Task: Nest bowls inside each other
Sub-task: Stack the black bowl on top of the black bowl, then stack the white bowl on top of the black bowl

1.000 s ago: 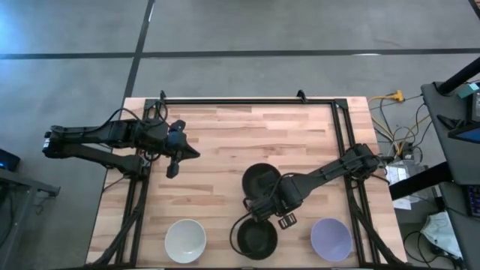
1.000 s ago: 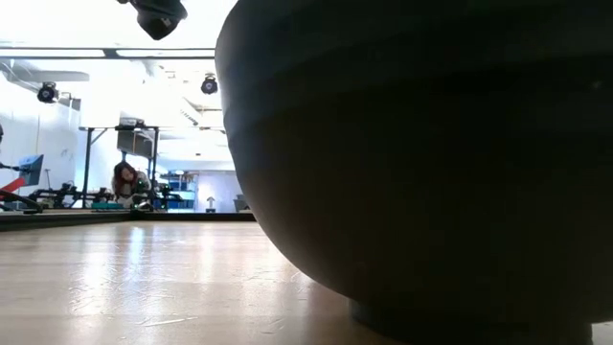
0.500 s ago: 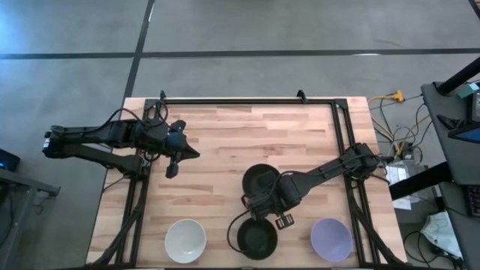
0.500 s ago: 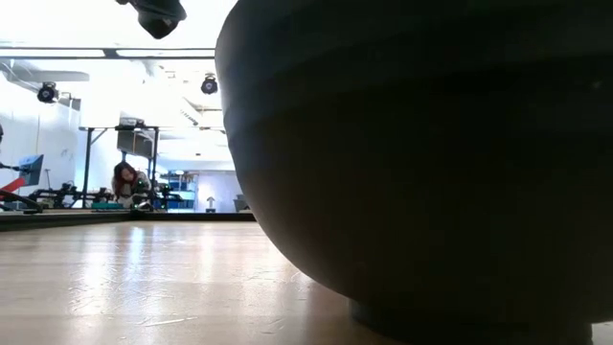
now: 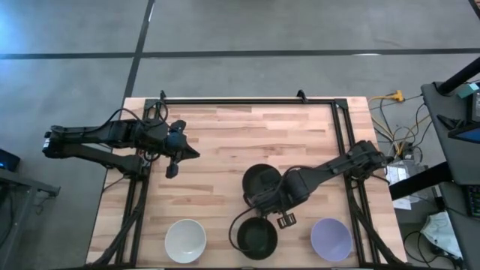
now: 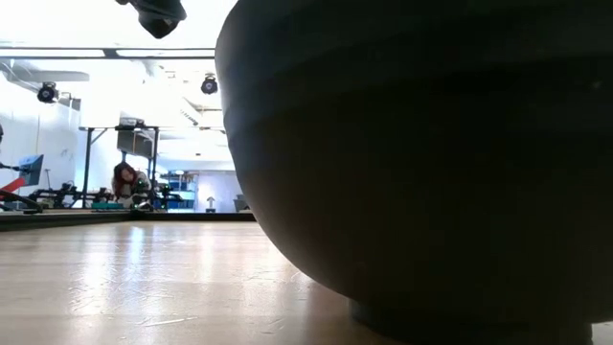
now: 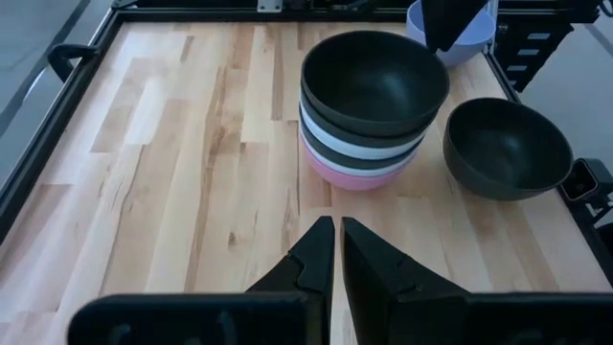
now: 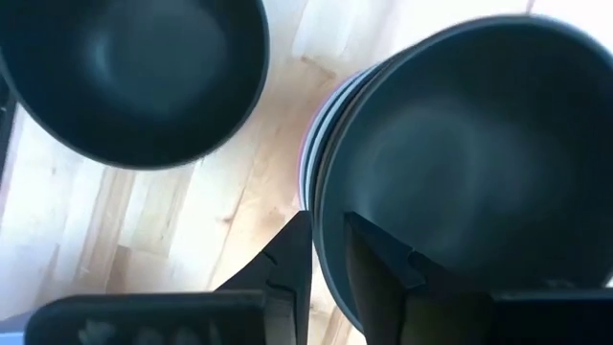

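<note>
A stack of bowls (image 5: 260, 178) stands mid-table: black on top, then white, black, white, and pink lowest (image 7: 369, 96). My right gripper (image 8: 326, 254) is at the stack's near side, part open around the top black bowl's rim. A loose black bowl (image 5: 257, 237) stands upright on its foot by the near edge and fills the low view (image 6: 412, 163). A white bowl (image 5: 185, 240) and a lavender bowl (image 5: 331, 238) flank it. My left gripper (image 7: 331, 251) waits shut above the table's left side. My right gripper straddles the top black bowl's rim (image 8: 324, 206) on the stack's near side. One finger (image 8: 383, 254) is inside the bowl and one (image 8: 287, 259) outside, coming from above. The bowl sits nested in the stack, level.
A black metal frame (image 5: 247, 100) runs along the table's far and side edges. Bare wood (image 5: 217, 142) lies between the left gripper and the stack. The loose black bowl stands just near of the right gripper. Cables and equipment (image 5: 450, 150) lie off the table's right side.
My right gripper has risen a little at the stack's near rim. The bowls have stayed where they were.
</note>
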{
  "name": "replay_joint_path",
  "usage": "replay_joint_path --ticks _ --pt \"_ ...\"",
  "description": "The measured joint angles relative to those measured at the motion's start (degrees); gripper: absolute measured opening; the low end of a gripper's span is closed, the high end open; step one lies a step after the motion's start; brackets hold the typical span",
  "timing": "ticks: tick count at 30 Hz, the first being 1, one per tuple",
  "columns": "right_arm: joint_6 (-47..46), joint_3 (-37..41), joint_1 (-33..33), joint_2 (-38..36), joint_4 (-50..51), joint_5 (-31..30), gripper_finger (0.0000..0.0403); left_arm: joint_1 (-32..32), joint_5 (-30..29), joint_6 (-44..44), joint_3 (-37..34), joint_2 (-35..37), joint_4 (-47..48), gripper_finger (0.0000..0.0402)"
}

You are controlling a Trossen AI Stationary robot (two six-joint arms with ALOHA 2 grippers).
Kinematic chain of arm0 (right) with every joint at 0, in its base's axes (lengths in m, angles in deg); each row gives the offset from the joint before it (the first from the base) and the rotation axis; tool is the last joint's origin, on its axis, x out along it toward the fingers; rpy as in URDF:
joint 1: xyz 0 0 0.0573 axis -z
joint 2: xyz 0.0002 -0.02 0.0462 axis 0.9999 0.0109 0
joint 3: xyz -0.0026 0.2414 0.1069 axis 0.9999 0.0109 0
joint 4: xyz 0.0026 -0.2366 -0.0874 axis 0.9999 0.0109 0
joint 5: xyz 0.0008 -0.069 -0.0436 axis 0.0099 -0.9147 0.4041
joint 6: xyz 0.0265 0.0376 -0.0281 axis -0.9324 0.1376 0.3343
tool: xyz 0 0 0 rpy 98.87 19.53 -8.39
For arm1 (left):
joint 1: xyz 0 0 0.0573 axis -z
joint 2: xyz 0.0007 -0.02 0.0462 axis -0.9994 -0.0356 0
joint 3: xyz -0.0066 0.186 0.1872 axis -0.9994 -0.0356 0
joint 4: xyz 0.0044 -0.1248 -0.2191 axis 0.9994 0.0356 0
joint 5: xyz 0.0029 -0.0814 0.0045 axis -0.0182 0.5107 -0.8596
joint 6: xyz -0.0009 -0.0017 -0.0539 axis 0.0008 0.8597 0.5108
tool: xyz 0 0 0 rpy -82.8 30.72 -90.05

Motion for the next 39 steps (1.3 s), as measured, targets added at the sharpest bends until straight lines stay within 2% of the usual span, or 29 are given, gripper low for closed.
replay_joint_path --ticks 5,7,10,15,34,36,39 --pt "0.00 -1.22 0.00 -0.66 -0.14 0.00 0.0056 0.00 0.00 0.04 0.00 0.00 0.00 0.0008" --pt "0.02 -1.22 0.00 -0.66 -0.30 0.53 0.0048 -0.02 0.02 0.04 0.00 0.00 -0.02 0.0008" --pt "-0.04 -0.28 0.02 -0.63 -2.08 4.49 0.0034 -0.01 0.02 0.39 0.00 0.00 -0.04 0.0008" --pt "-2.42 1.54 -0.02 -0.61 -2.72 4.46 0.0011 0.01 0.26 0.48 0.00 0.00 -0.09 0.0008" --pt "-5.07 1.26 0.37 -0.53 -3.86 4.00 0.0009 0.02 2.68 0.50 0.00 0.00 -0.09 0.0008" --pt "-5.00 0.20 0.37 -0.56 -3.87 4.07 0.0009 0.00 4.68 0.62 0.00 0.00 0.09 0.0008" --pt "-4.39 -2.40 0.37 -2.11 -3.96 1.79 0.0009 -0.02 14.47 2.97 0.00 0.07 3.00 0.0008"
